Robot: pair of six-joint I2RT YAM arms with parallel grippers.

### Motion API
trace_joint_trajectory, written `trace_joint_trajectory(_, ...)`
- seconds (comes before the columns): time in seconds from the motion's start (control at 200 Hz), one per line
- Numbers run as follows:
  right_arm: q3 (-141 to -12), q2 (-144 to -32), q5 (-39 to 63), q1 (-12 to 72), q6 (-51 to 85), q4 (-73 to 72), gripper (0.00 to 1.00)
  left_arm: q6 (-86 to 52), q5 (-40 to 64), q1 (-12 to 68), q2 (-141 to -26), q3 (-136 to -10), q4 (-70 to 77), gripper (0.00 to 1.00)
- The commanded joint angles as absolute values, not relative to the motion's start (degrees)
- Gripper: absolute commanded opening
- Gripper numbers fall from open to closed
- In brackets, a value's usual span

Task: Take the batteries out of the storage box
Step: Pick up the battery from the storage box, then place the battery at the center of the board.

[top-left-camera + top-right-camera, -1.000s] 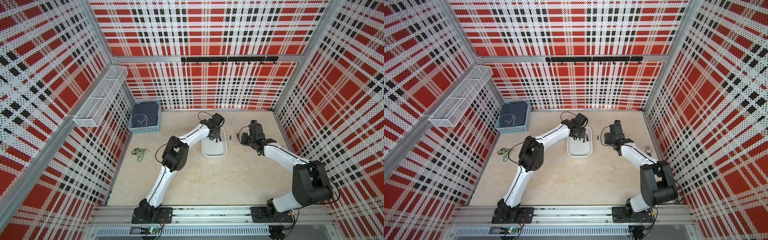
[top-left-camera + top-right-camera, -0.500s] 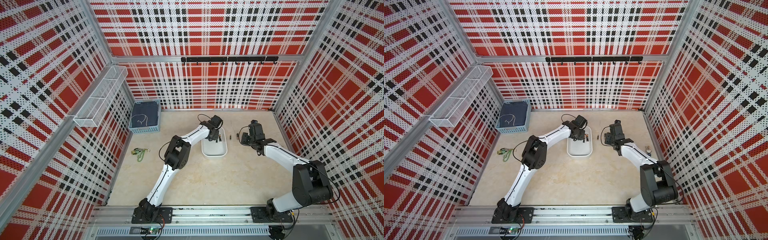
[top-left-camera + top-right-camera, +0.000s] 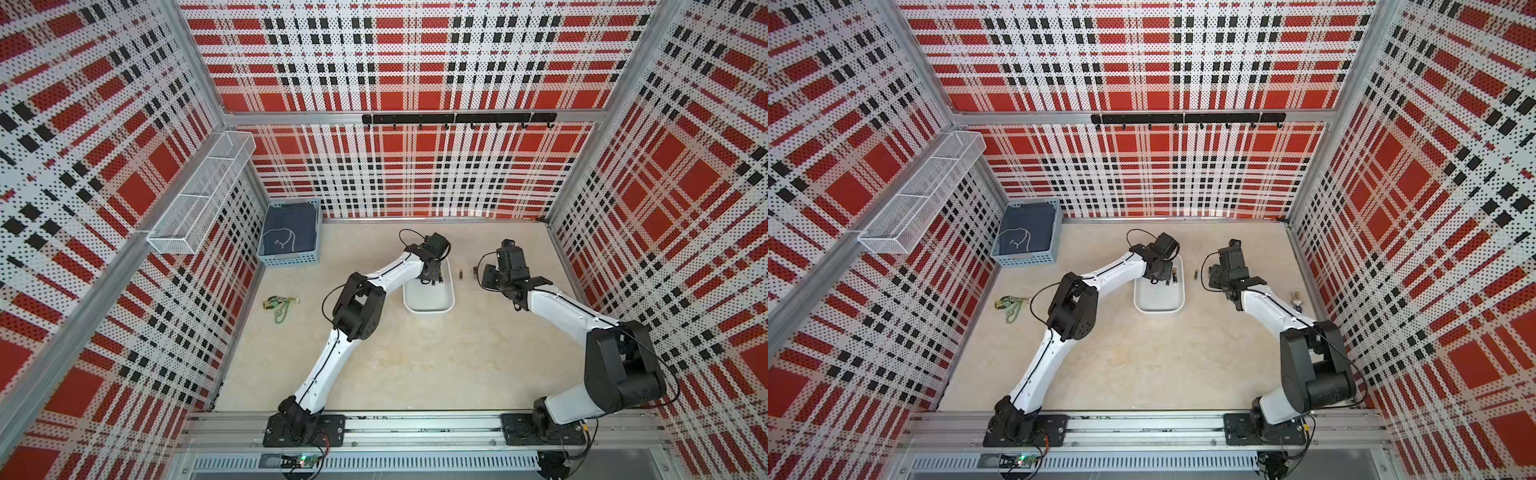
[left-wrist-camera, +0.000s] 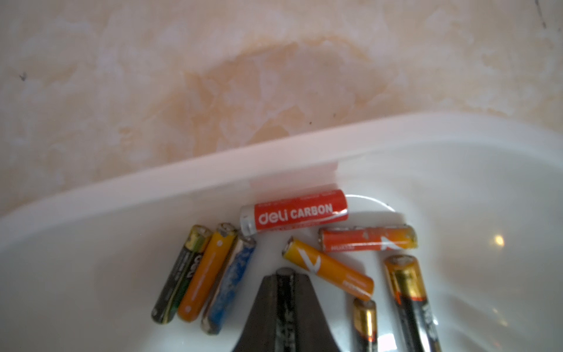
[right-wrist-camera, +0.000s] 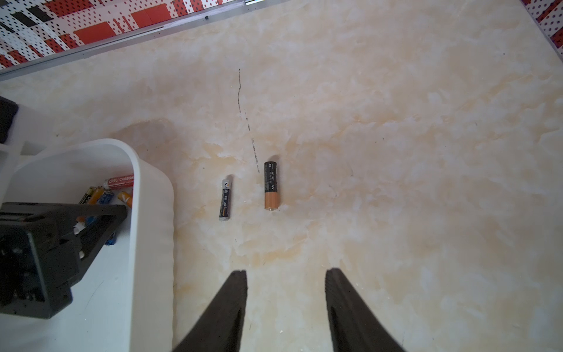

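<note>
Where the two arms reach over the beige marbled table (image 3: 415,365), the largest fixture nearby is the white wire-mesh shelf (image 3: 199,199) on the left wall. Below it, a light-blue basket (image 3: 291,261) holding dark cloth (image 3: 291,232) stands in the far left corner. Neither obstructs the work. The storage box (image 3: 428,309) sits mid-table toward the back. In both top views the left arm (image 3: 390,270) covers the box's far end and hides most of its contents. A green chain (image 3: 279,305) lies well apart to the left.

The left wrist view supplies what the top views lack. The left gripper (image 4: 285,274) is inside the box, its fingers pressed together on a black battery (image 4: 285,301). Eight loose batteries (image 4: 329,269) lie around it, among them a red Deli cell (image 4: 294,215) against the box wall.

The right wrist view shows the right gripper (image 5: 285,272) spread and holding nothing above the table. Between it and the box lie a black-and-copper AA cell (image 5: 271,186) and a slimmer black cell (image 5: 225,199). In a top view a small object (image 3: 1296,300) lies near the right wall, too small to identify.
</note>
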State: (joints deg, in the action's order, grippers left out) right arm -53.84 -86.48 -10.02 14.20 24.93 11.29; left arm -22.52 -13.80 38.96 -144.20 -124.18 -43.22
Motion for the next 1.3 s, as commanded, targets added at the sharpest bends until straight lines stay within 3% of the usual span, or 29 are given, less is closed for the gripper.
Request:
trace_joint_trajectory(0.0,-55.4,-85.6,-10.9,14.8,24.8,11.9,0.49,-23.4,-14.0,39.6,-147.2,-124.2,-47.2,0.07)
trace_joint_trajectory(0.165,-55.4,-85.8,-10.6,14.8,25.0,11.9,0.49,-23.5,-14.5,40.0,-143.9,-124.0,-47.3,0.00)
trace_joint_trajectory(0.852,-57.5,-87.1,-11.4,16.9,24.4,12.3,0.49,-24.9,-15.4,38.6,-128.6,-120.7,-49.6,0.00)
trace_joint_trajectory(1.293,-60.1,-90.0,-9.0,19.9,23.3,11.1,0.49,-23.3,-17.9,26.2,-115.6,-95.7,-41.8,0.00)
